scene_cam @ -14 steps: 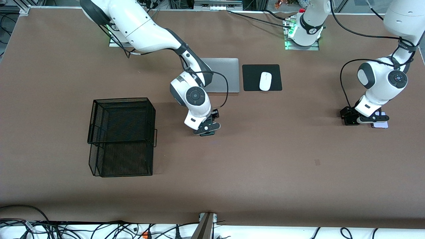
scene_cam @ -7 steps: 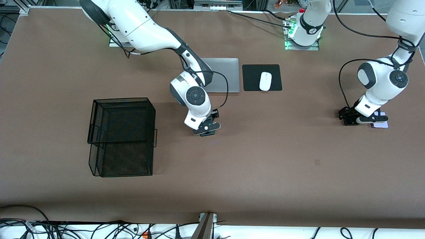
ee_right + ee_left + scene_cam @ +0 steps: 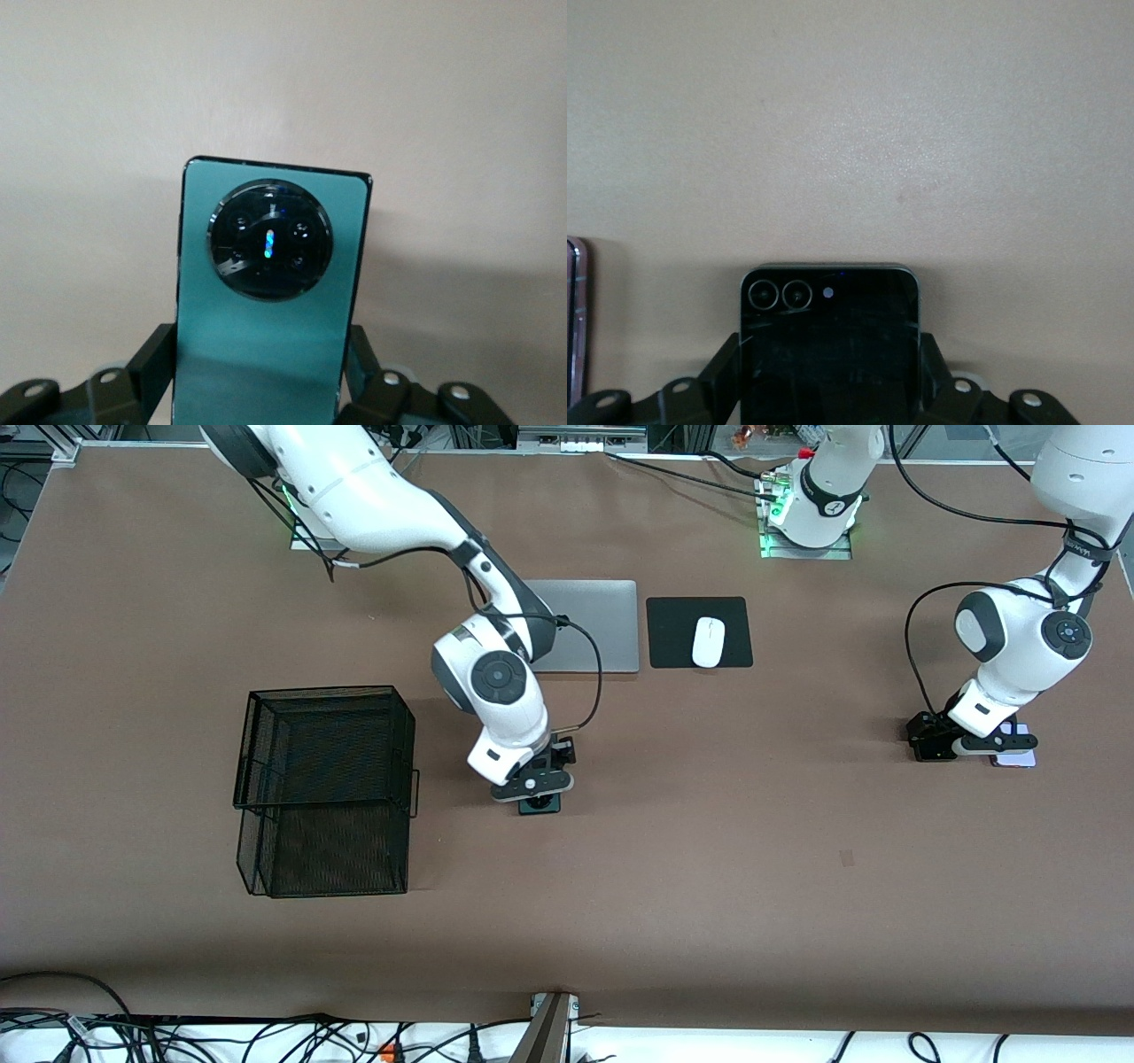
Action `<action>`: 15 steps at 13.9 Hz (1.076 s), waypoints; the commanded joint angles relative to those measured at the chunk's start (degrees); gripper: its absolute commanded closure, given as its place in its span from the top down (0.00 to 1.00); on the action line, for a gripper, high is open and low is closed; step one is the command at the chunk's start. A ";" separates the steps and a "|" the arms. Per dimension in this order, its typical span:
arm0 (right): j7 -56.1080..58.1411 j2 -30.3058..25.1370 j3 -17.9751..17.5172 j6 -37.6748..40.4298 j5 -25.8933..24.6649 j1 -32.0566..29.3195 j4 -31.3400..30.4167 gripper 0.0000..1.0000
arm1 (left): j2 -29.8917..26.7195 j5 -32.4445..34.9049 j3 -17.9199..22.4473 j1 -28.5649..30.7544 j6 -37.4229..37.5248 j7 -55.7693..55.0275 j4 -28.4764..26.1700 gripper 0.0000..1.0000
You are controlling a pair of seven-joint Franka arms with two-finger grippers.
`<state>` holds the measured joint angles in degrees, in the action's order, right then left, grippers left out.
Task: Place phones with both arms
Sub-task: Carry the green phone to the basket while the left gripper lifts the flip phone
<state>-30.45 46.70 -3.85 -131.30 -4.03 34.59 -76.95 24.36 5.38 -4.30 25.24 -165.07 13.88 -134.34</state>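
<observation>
Brown mat-covered table (image 3: pixel 709 850), cables trailing along its front edge, aluminium framing past the edge where the arm bases sit.

Right gripper (image 3: pixel 532 786) mid-table, fingers (image 3: pixel 155 363) clamped on the sides of the green phone (image 3: pixel 270 292), round camera ring showing; it sits beside the black mesh basket (image 3: pixel 323 788).

Left gripper (image 3: pixel 961 746) low near the table edge at the left arm's end, fingers (image 3: pixel 722 376) pinching the black phone (image 3: pixel 828 350) by its sides. Lilac phone (image 3: pixel 1017 755) lies flat on the mat just beside it.

Silver laptop (image 3: pixel 589 626) and white mouse (image 3: pixel 708 641) on a black mousepad (image 3: pixel 699 631) toward the base edge.
</observation>
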 commanded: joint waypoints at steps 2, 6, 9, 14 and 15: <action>-0.32 -6.96 3.75 5.68 -0.54 -0.40 -1.27 0.00 | 2.01 0.50 -0.53 0.08 1.58 0.01 3.37 0.04; 8.80 -13.55 8.58 17.11 0.16 -3.29 -1.36 0.00 | 2.10 0.33 -1.67 -2.02 16.85 -1.82 15.21 0.00; 14.70 -17.42 13.94 26.50 0.34 -4.10 -1.45 0.00 | 3.94 0.33 -1.67 -5.89 23.55 -6.56 22.61 0.00; 23.15 -24.62 21.42 30.50 0.60 -4.36 -11.69 0.00 | 7.98 0.33 -1.67 -16.69 24.62 -22.54 28.94 0.00; 24.11 -26.73 22.21 27.44 0.69 -4.45 -15.99 0.00 | 8.95 0.33 -1.67 -19.15 25.58 -26.75 30.26 0.00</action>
<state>-7.93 25.73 17.30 -100.11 -3.85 29.63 -83.30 30.84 5.38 -6.47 10.36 -141.83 -6.17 -108.44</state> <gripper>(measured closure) 0.198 0.194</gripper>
